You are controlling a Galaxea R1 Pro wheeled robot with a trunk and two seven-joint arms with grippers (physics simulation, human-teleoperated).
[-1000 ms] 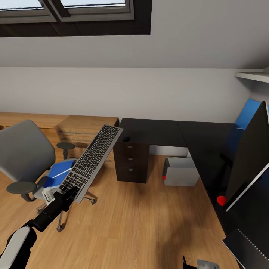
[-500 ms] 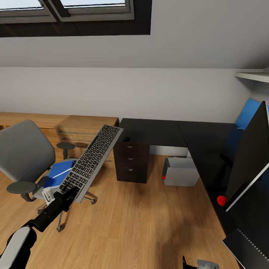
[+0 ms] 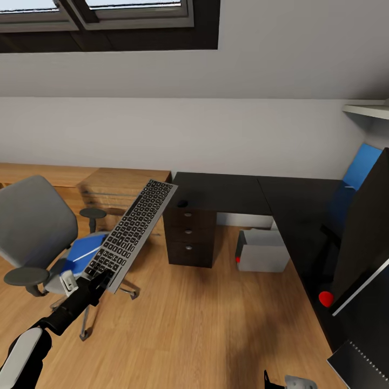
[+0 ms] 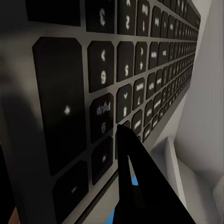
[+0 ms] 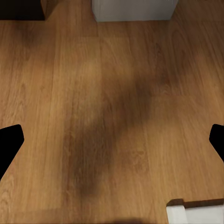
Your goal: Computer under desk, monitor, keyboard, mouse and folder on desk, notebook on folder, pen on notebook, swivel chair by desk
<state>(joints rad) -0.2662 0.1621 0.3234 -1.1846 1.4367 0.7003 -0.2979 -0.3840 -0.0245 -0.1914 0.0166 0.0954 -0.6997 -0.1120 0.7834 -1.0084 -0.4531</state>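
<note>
At far left the swivel chair (image 3: 32, 227) holds the folder (image 3: 84, 251), unmoved. The left gripper (image 3: 97, 282) clamps the keyboard (image 3: 132, 233), aloft. Right: mouse (image 3: 183, 203) and monitor (image 3: 364, 237) on the desk (image 3: 232, 192), computer (image 3: 263, 250) beneath. Right gripper (image 5: 112, 140) spread wide, empty.

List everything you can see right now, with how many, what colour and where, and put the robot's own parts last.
keyboard: 1, silver frame, black keys, held in the air above the chair
swivel chair: 1, grey, on the floor at left
folder: 1, blue, on the chair seat
desk: 1, black, L-shaped, against the wall
mouse: 1, black, on the desk
computer: 1, light grey, under the desk
monitor: 1, black, on the desk at right
notebook: 1, dark grey, on the desk, bottom right
wooden chest: 1, light wood, behind the chair
left gripper: 1, black, shut on the keyboard
right gripper: 1, black, open over the floor
</note>
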